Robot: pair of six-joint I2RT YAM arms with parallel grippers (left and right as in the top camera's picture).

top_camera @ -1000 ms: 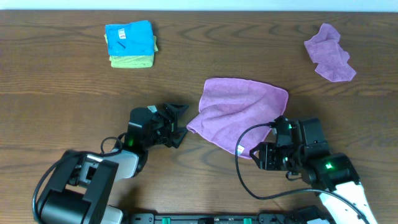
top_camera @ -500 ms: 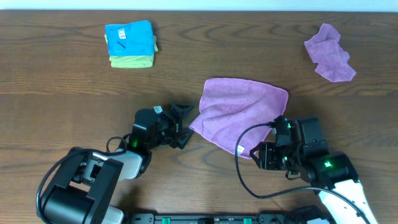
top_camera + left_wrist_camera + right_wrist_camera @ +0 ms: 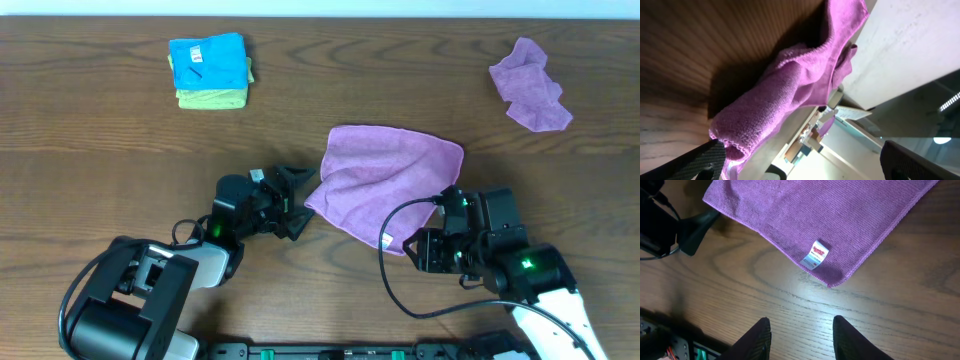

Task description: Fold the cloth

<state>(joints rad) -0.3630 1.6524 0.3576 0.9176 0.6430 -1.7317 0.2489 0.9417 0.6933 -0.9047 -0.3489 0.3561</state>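
The lilac cloth lies spread and rumpled on the wooden table, its left edge folded over. Its white tag sits near the near corner. My left gripper is open at the cloth's left corner, and the left wrist view shows the cloth's edge between the two fingers. My right gripper is open and empty over bare wood just short of the tagged corner; in the overhead view it sits by the cloth's near corner.
A second crumpled purple cloth lies at the back right. A folded blue cloth on a yellow-green one sits at the back left. The right arm's black cable loops in front of the cloth.
My left gripper has moved right towards the cloth's left corner and now reaches it. The right arm and the cloth have not moved.
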